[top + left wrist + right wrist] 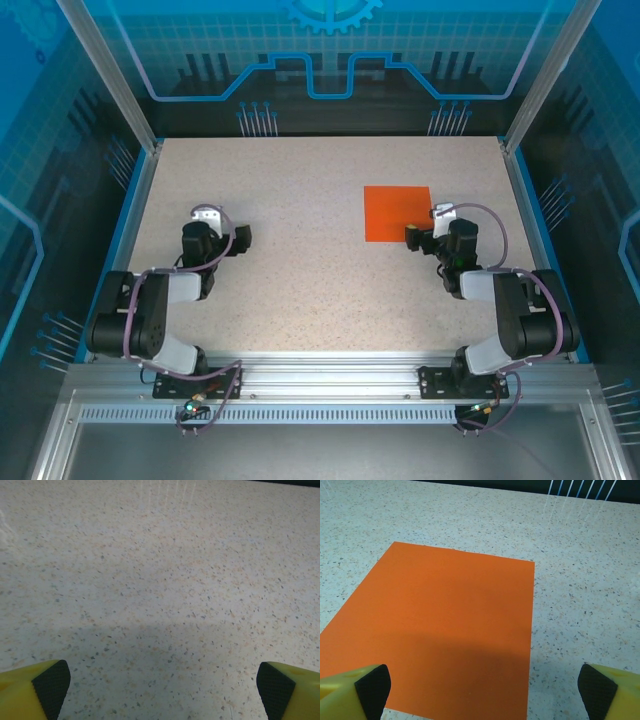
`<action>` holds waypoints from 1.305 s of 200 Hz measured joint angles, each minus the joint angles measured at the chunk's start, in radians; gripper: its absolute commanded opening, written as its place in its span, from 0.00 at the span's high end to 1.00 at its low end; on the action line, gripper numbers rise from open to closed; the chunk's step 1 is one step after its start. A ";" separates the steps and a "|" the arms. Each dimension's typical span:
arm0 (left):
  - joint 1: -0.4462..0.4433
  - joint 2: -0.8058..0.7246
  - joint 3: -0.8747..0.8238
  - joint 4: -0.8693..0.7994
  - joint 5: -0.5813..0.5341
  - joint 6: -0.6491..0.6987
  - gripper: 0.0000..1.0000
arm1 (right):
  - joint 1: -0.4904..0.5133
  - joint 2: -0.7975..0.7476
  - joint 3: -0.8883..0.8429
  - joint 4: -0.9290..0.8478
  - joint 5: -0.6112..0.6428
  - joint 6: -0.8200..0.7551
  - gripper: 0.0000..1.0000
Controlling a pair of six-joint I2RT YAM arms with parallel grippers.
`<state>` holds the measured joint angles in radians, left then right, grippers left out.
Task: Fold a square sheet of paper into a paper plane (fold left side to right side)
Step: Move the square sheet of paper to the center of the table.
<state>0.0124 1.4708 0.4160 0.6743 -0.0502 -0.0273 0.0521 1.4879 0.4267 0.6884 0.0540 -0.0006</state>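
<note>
Over left of centre in the overhead frame, the left end effector hangs low over bare desk, well apart from anything it could work on. Its wrist view shows the black pads of its yellow fingers at the two bottom corners, so the jaws stand wide with nothing between them. I read that as a waiting pose, clear of the sheet until a second hold is needed. Right of centre lies the square sheet of paper, bright orange, flat and uncreased, so no fold has been made yet. Just beside its lower right corner sits the right end effector, likewise spread wide and empty. In its wrist view the sheet lies across the left and middle of the frame, its right edge running down between the fingertips. Since the fold goes left side to right side, I judge this arm is lined up either to pin the right edge or to reach across for the far one. The desk is pale, speckled and faintly glossy, smooth enough that thin paper may slide rather than lift. Blue translucent panels with circuit-like line art wall the cell between aluminium posts, and a slotted aluminium rail carrying the arm bases runs along the bottom.
</note>
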 measured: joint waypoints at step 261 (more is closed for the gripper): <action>-0.176 -0.084 0.512 -0.793 0.335 -0.465 0.01 | 0.240 0.682 1.173 -1.265 0.298 0.531 0.00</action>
<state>-0.1638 1.3869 0.9276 -0.1192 0.2852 -0.4919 0.2916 2.1700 1.5997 -0.5762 0.3519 0.5304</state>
